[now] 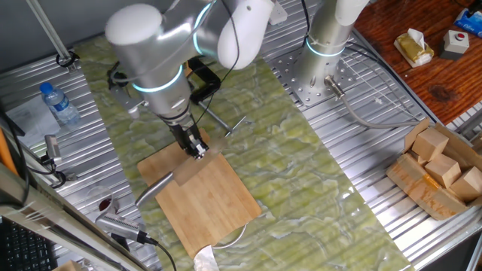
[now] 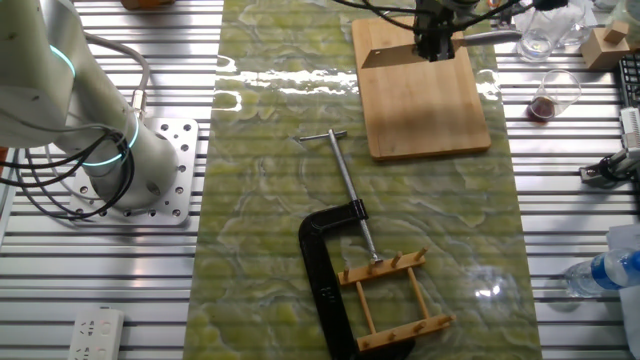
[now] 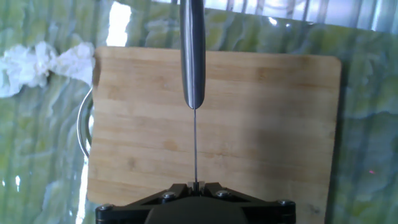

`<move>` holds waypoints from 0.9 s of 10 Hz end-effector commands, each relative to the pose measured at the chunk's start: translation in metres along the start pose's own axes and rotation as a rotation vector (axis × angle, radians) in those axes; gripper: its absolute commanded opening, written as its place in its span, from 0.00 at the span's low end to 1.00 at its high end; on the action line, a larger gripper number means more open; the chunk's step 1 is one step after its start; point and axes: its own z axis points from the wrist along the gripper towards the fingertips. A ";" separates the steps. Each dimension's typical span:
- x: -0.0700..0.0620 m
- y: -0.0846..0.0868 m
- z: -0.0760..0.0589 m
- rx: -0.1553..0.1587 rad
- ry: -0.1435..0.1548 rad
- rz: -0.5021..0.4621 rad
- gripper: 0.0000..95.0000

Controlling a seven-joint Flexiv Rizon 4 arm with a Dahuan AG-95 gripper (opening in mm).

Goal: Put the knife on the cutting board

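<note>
I'm carrying the knife (image 3: 193, 56), my gripper (image 3: 196, 185) pinching its blade edge-down, handle pointing to twelve o'clock over the cutting board (image 3: 267, 124). Next move, I reckon: lower and lay it flat. Green marbled mat (image 1: 301, 158) beneath; C-clamp (image 2: 335, 262) well clear.

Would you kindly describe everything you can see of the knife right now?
The knife is an all-metal cleaver with a broad grey blade and a rounded silver handle. The end effector is shut on the blade's spine, holding it on edge, so the hand view shows only a thin line leading to the handle. It hangs over the cutting board, blade above one end, handle reaching out past the board's edge. Whether the blade touches the wood is unclear.
</note>
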 end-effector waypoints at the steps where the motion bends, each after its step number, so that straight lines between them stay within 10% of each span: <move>1: 0.002 0.000 -0.001 -0.009 0.004 -0.073 0.00; 9: -0.003 0.011 0.004 -0.035 -0.015 0.005 0.00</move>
